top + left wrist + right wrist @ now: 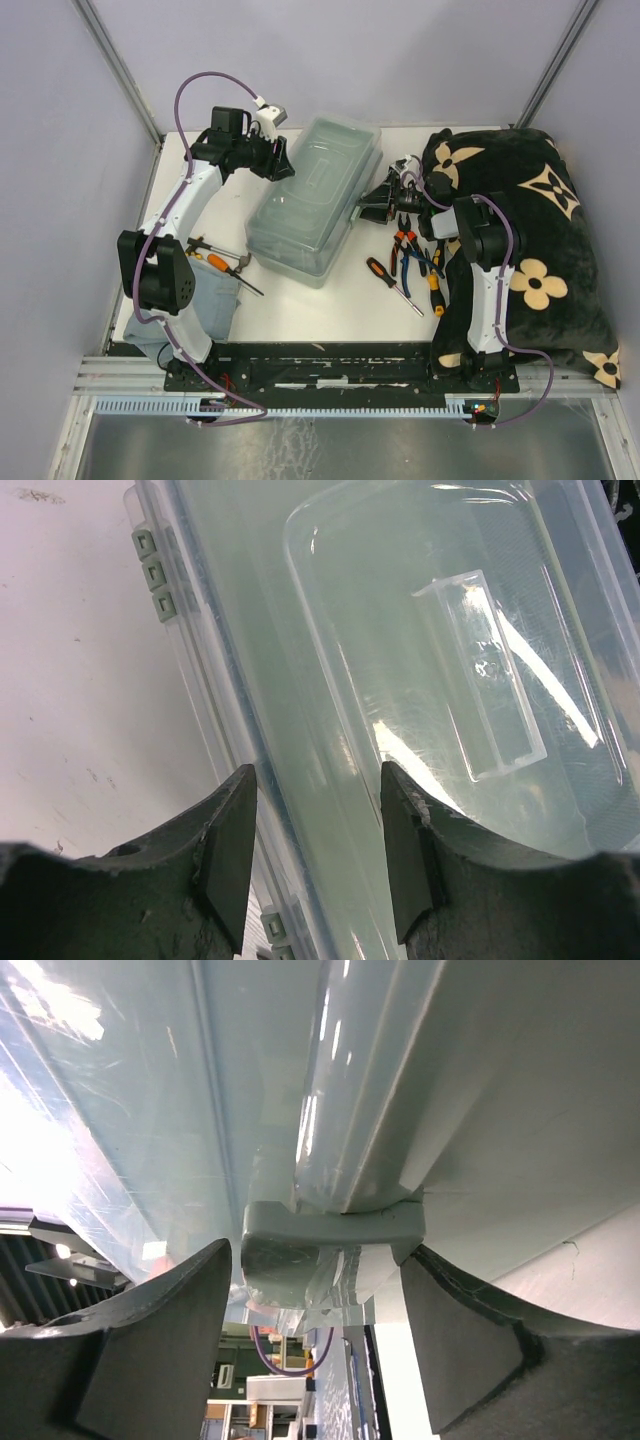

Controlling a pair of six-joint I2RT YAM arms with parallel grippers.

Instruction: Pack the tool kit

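White counter (300, 305) between pale lilac walls (350, 50), seen from above and from both wrists. Landmark: the toolbox (315, 195), lying slantwise at mid-counter with its translucent lid down.

(a) My left gripper (283, 165) hangs at the toolbox's far left edge. In the left wrist view its fingers (232, 850) stand apart, astride the long rim of the toolbox (400, 680). They are clamped on the rim. Small grey-green tabs (155, 575) sit on that rim, farther along.

(b) My right gripper (375, 205) is at the toolbox's right side. In the right wrist view its fingers (175, 1330) are spread, one on either side of a grey-green latch (330, 1250) on the wall of the toolbox (480, 1110), with a gap showing on each side.

(c) Loose tools. Right of the toolbox, on the counter: pliers (405, 245) and orange-and-black screwdrivers (392, 283), close together. Left of the toolbox: a small hammer (203, 246) and an orange-handled screwdriver (220, 264), at the edge of a folded grey-blue cloth (215, 300).

(d) Far right of the toolbox, beyond the pliers: a black blanket (530, 230) with beige flower marks.
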